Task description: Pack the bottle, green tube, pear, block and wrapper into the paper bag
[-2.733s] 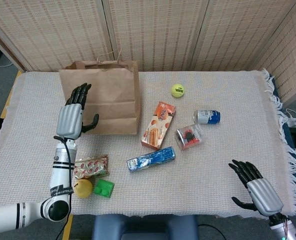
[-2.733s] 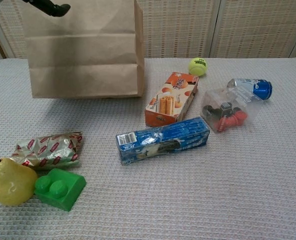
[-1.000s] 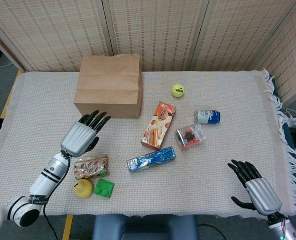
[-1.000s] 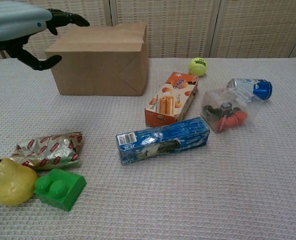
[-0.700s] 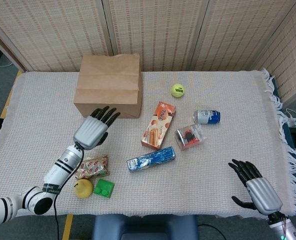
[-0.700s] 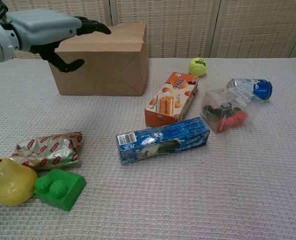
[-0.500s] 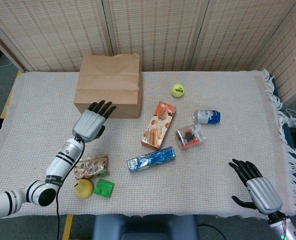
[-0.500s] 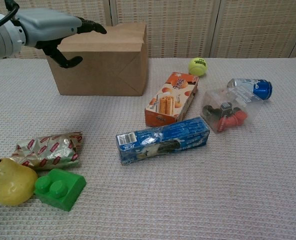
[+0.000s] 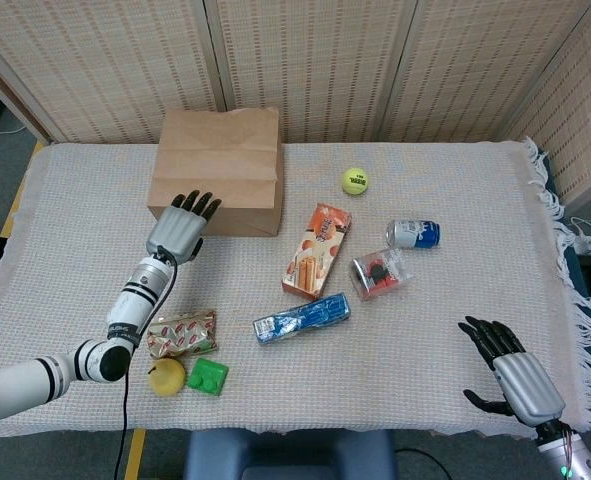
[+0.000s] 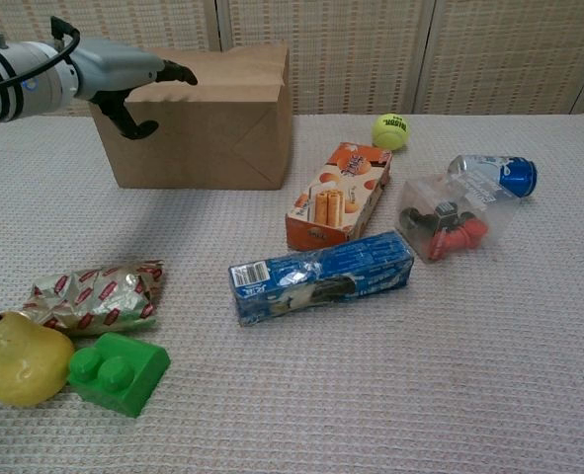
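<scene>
— Currently, where is your left hand?

— My left hand is at the near left corner of the paper bag. Its fingers are extended and slightly apart, the fingertips at the bag's top edge, the thumb hanging below. It grips nothing. Whether the fingertips touch the paper, I cannot tell.

— State the bag's orientation.

— It lies on its side at the far left of the cloth-covered table, folded bottom panel facing me, long axis running left to right. I cannot see the mouth.

— And the right hand?

— My right hand is over the near right corner of the table, fingers spread, holding nothing.

— Locate the remaining task items.

— The pear sits at the near left edge, stem pointing left, touching the green block, whose studs face up. The foil wrapper lies just behind them, long axis left to right.

— Other objects?

— A blue biscuit packet lies mid-table, long axis left to right, right end slightly farther away. An orange snack box lies behind it, a clear bag of red and black parts against a blue and silver drink can on its side at the right, and a tennis ball sits farther back.
</scene>
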`<state>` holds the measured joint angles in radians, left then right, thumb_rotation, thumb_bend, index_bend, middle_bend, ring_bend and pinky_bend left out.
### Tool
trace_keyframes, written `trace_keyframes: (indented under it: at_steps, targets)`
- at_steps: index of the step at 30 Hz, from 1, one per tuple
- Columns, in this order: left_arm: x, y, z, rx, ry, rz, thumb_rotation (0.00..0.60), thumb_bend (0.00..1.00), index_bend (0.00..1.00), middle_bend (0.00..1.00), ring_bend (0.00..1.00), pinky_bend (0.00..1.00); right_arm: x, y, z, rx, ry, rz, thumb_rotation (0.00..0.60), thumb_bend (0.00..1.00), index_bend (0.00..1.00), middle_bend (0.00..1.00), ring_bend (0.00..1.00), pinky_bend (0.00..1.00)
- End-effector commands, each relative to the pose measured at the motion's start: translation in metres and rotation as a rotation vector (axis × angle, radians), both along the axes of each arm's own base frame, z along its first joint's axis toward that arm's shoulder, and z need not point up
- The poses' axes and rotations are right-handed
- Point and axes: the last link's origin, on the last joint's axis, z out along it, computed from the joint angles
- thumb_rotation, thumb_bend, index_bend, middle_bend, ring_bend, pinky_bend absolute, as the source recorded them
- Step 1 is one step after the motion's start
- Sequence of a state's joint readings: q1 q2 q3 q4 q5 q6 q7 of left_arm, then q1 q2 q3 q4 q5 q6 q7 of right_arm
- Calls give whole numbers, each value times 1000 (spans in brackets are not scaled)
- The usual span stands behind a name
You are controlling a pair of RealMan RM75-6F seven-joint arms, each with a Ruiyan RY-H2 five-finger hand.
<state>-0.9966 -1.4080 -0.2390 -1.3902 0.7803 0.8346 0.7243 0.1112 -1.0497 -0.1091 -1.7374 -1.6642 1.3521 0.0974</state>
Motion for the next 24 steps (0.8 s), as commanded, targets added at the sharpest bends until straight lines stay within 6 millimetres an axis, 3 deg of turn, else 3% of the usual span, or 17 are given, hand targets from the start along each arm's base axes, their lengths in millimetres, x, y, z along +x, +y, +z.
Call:
trace_keyframes:
  at_steps: [1,13,24]
  targets:
    - [-2,4,-5,-7,7,7,600,508,0,0,0,137,0,-1,0,3,1,-5,600,124,0,0,0,35]
    - [-38,-1,0,-13,45,66,600,509,0,0,0,150,1,-1,-1,10,6,-10,600,123,0,0,0,35]
    - [-58,-41,13,-64,38,35,600,508,0,0,0,167,2,1,-2,6,8,8,600,124,0,0,0,35]
